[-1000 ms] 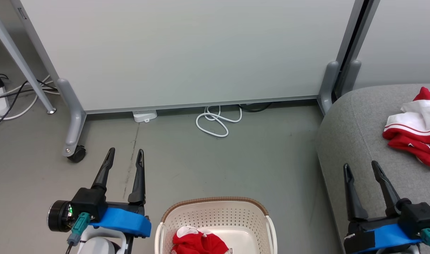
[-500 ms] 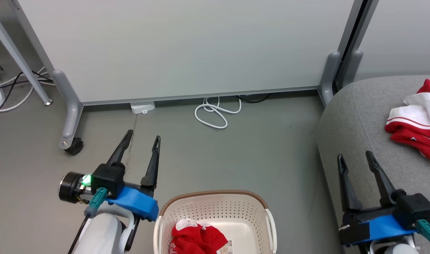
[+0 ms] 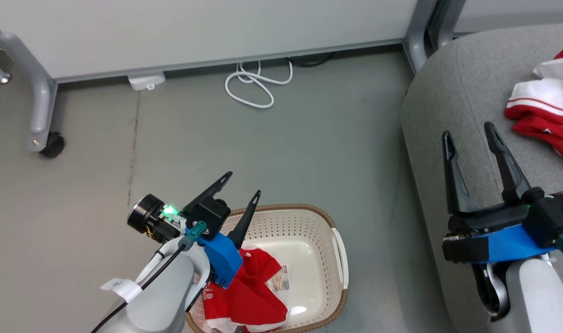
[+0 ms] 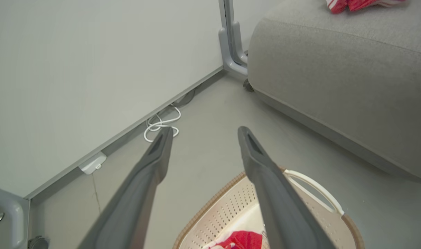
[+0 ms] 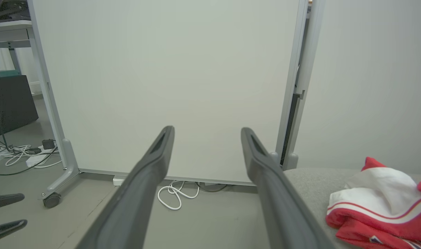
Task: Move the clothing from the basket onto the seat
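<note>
A red garment point(image 3: 249, 296) with white trim lies in the left half of the cream basket point(image 3: 309, 209) on the floor. My left gripper point(image 3: 243, 184) is open and empty, hovering over the basket's far left rim, fingers pointing away. The left wrist view has the gripper point(image 4: 205, 130) above the basket point(image 4: 314, 188) and the red garment point(image 4: 245, 240) at the bottom edge. More red and white clothing point(image 3: 545, 111) lies on the grey seat point(image 3: 448, 92) at the right. My right gripper point(image 3: 468, 130) stands open and empty over the seat's near left part; its wrist view point(image 5: 207, 129) shows that clothing point(image 5: 383, 200).
A white partition panel on a grey wheeled foot point(image 3: 52, 144) stands at the back. A coiled white cable point(image 3: 253, 88) and a small white box point(image 3: 146, 81) lie at its base. Bare grey floor separates the basket from the seat.
The head camera has tilted down, so the whole scene shifted up. My left gripper has swung right and now hangs over the basket's rim. The right gripper stays open over the seat.
</note>
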You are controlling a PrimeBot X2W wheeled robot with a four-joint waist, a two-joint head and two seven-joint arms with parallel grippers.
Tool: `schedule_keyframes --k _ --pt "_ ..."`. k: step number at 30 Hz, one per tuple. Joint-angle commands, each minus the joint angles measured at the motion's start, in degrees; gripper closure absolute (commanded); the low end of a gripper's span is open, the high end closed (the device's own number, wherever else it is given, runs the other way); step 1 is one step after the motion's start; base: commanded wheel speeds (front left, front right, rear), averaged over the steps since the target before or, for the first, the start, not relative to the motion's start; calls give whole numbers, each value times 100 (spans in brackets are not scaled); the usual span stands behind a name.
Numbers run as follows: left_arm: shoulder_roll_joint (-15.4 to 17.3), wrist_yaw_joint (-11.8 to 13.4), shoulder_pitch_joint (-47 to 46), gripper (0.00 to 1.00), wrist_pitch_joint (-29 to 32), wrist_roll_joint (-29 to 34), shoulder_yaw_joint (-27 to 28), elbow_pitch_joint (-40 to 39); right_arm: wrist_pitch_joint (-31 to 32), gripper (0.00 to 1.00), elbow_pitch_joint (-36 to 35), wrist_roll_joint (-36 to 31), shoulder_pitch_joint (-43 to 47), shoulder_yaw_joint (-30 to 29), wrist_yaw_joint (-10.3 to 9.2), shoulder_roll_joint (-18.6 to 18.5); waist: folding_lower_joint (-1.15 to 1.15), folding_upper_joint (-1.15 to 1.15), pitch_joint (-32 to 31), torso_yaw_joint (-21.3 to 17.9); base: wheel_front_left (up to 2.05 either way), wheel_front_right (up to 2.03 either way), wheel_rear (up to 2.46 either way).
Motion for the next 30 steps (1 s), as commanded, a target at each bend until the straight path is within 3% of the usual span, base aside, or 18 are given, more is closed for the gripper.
schedule_keyframes --k 1,16,24,30 --pt "27 2 -179 0 -15 -88 -173 182 1 0 -46 -39 -166 14 3 -48 -1 0 415 -188 0 0 0" --pt "47 1 -1433 0 152 -835 -2263 2132 1 0 -262 27 -1181 247 3 -188 -1 0 2121 -487 0 0 0" --pt "121 0 -1971 0 660 -1168 -3425 2511 1 0 -414 15 -1538 290 3 -206 -1 0 2886 -572 0 0 0" --pt "213 0 -2197 0 1233 -1251 -3837 2564 0 0 -500 8 -1696 266 3 -236 -1 0 3314 -635 0 0 0"
